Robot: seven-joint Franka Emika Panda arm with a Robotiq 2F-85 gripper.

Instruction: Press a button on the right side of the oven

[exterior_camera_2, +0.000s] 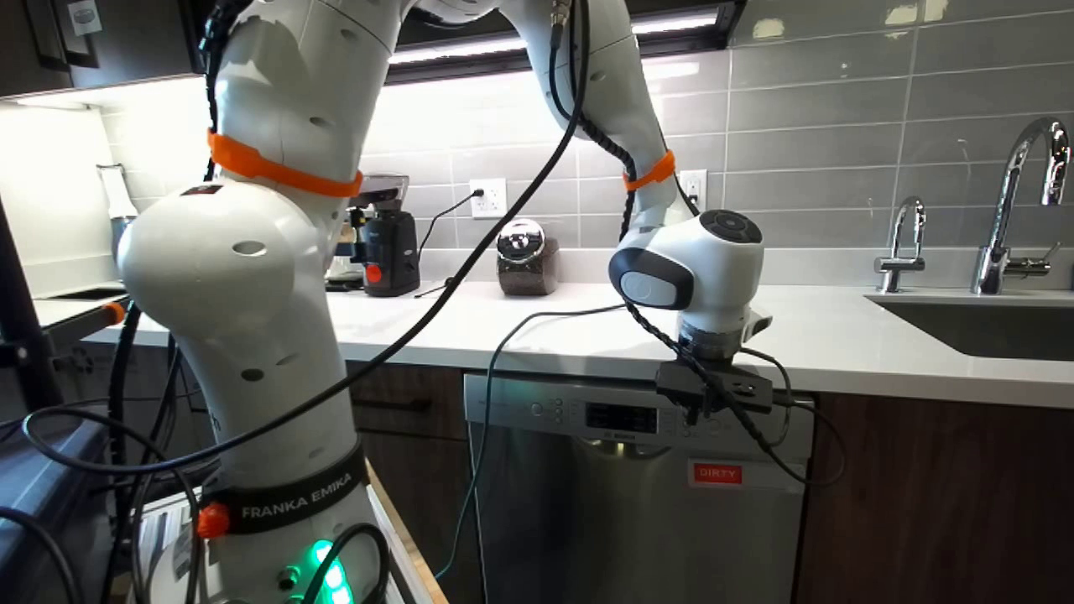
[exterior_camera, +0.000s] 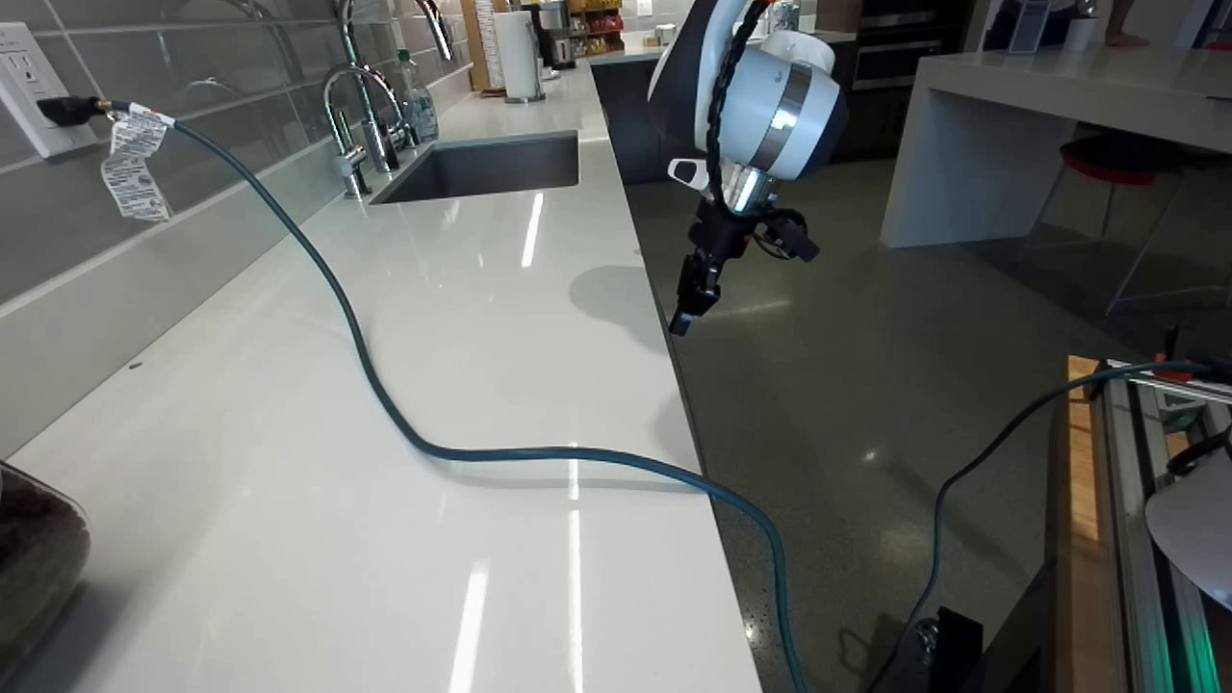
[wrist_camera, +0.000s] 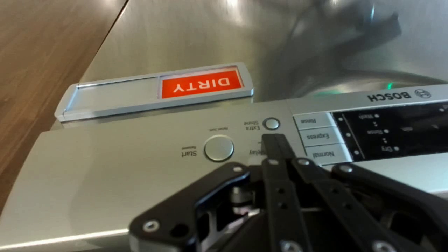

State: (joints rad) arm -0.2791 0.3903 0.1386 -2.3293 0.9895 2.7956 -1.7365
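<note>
The appliance is a steel Bosch front marked "DIRTY", resembling a dishwasher (exterior_camera_2: 587, 512). Its control panel (wrist_camera: 105, 168) shows upside down in the wrist view. On it are a large round Start button (wrist_camera: 219, 148), a small round Extra Shine button (wrist_camera: 271, 123), and Rinse, Express and Normal keys (wrist_camera: 323, 135). My gripper (wrist_camera: 274, 138) is shut and empty, its tips together just beside the Extra Shine button, over the Delay label. Any Delay button is hidden behind the fingers. I cannot tell whether the tips touch the panel. The gripper also shows in both exterior views (exterior_camera: 683, 313) (exterior_camera_2: 695, 411).
The white countertop (exterior_camera: 539, 366) overhangs the appliance beside my gripper. A blue-green cable (exterior_camera: 539, 452) crosses it and hangs over the edge. The sink (exterior_camera: 500, 168) and faucets (exterior_camera: 371, 115) stand further along. A red DIRTY sign (wrist_camera: 203, 84) sticks to the door.
</note>
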